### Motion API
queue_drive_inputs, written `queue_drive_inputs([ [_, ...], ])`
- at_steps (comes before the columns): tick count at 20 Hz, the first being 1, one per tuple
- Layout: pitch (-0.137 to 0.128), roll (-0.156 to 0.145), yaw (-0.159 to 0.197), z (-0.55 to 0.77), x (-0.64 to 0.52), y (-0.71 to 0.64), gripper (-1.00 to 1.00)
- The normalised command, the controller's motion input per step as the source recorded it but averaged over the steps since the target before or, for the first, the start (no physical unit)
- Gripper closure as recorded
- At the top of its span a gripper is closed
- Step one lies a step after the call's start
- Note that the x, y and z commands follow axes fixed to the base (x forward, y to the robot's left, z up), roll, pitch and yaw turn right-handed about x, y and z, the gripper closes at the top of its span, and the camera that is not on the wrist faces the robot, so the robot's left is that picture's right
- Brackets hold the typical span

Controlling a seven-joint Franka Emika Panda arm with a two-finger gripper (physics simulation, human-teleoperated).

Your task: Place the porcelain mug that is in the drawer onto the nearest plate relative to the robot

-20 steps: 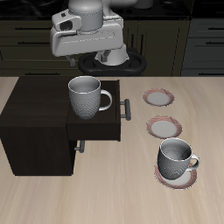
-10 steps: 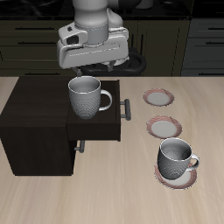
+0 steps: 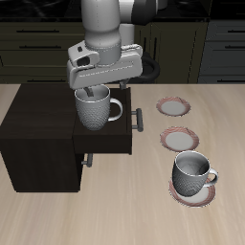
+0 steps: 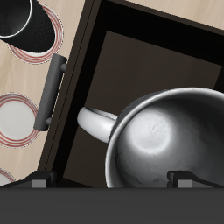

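Note:
The porcelain mug (image 3: 93, 111) stands upright in the open dark drawer (image 3: 105, 144), its loop handle toward the drawer's grey bar handle (image 3: 137, 120). My gripper (image 3: 90, 93) is open and has one finger down inside the mug's mouth. In the wrist view the mug (image 4: 166, 144) fills the lower right, with one fingertip over its mouth and the other well off to its left. The plate nearest the robot (image 3: 174, 106) lies bare on the table behind the other two; only a sliver of it (image 4: 3, 178) shows in the wrist view.
A second plate (image 3: 179, 139) lies bare in the middle of the row. A third plate (image 3: 194, 191) near the table's front edge carries the other mug (image 3: 191, 170). The low dark cabinet (image 3: 36, 134) holds the drawer. Dark kitchen cupboards stand behind the robot.
My gripper has come down and forward from above the cabinet's back to the mug in the drawer. The mug, the drawer and the plates have not moved.

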Motion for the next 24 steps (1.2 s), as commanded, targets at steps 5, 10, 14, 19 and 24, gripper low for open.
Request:
queue_drive_inputs([
  [5, 0.031, 0.013, 0.016, -0.29, -0.06, 0.03, -1.0],
  [10, 0.042, 0.003, -0.023, -0.29, 0.01, -0.14, 1.0],
  [14, 0.018, -0.043, -0.027, -0.04, 0.02, -0.24, 1.0],
  [19, -0.011, -0.012, -0.017, 0.11, -0.01, -0.1, 1.0],
  [24, -0.058, -0.018, 0.004, 0.33, -0.13, 0.07, 1.0],
])
